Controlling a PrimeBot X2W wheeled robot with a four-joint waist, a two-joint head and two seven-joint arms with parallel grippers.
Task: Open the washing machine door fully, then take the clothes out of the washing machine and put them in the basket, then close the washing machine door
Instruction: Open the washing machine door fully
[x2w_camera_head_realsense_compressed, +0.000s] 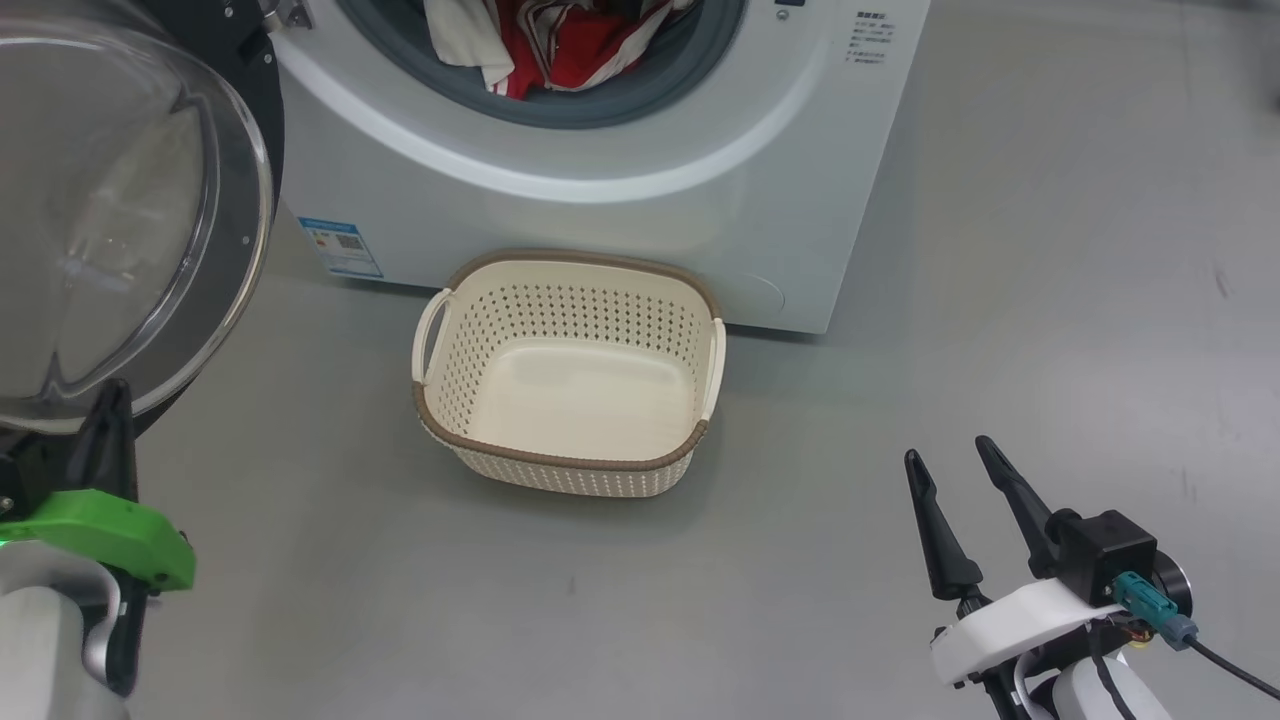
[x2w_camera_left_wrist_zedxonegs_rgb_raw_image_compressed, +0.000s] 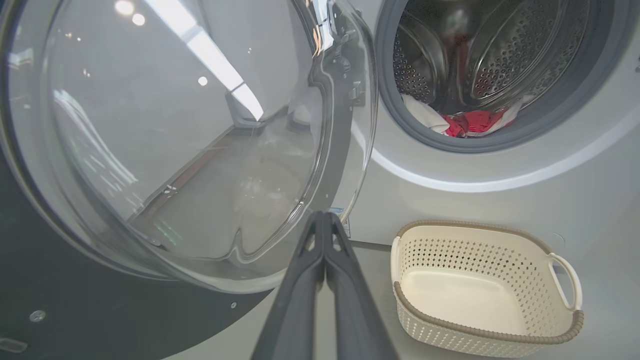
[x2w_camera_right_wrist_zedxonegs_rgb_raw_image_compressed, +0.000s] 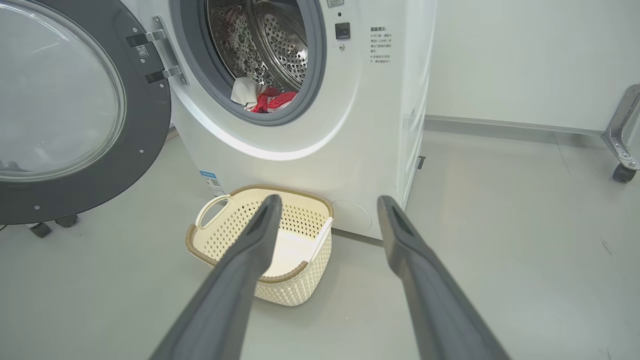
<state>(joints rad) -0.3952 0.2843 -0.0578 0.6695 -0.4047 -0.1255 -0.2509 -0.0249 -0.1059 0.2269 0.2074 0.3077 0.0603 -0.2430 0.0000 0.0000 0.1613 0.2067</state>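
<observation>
The washing machine (x2w_camera_head_realsense_compressed: 600, 230) stands at the top of the head view with its door (x2w_camera_head_realsense_compressed: 120, 220) swung open to the left, the glass bowl bulging toward me. Red and white clothes (x2w_camera_head_realsense_compressed: 560, 45) lie in the drum mouth, also seen as clothes (x2w_camera_right_wrist_zedxonegs_rgb_raw_image_compressed: 270, 100) from the right wrist. The cream basket (x2w_camera_head_realsense_compressed: 560, 462) sits empty on the floor in front of the machine. My left gripper (x2w_camera_head_realsense_compressed: 115, 395) is shut, its tips right at the bowl's lower edge of the door (x2w_camera_left_wrist_zedxonegs_rgb_raw_image_compressed: 165, 140); contact is unclear. My right gripper (x2w_camera_head_realsense_compressed: 948, 450) hangs open at lower right, holding nothing.
Grey floor (x2w_camera_head_realsense_compressed: 1000, 300) stretches wide to the right of the machine. A metal frame on a caster (x2w_camera_right_wrist_zedxonegs_rgb_raw_image_compressed: 622, 145) stands by the far wall at right. Small wheels (x2w_camera_right_wrist_zedxonegs_rgb_raw_image_compressed: 40, 229) show under the open door. A blue label (x2w_camera_head_realsense_compressed: 340, 247) marks the machine's lower left front.
</observation>
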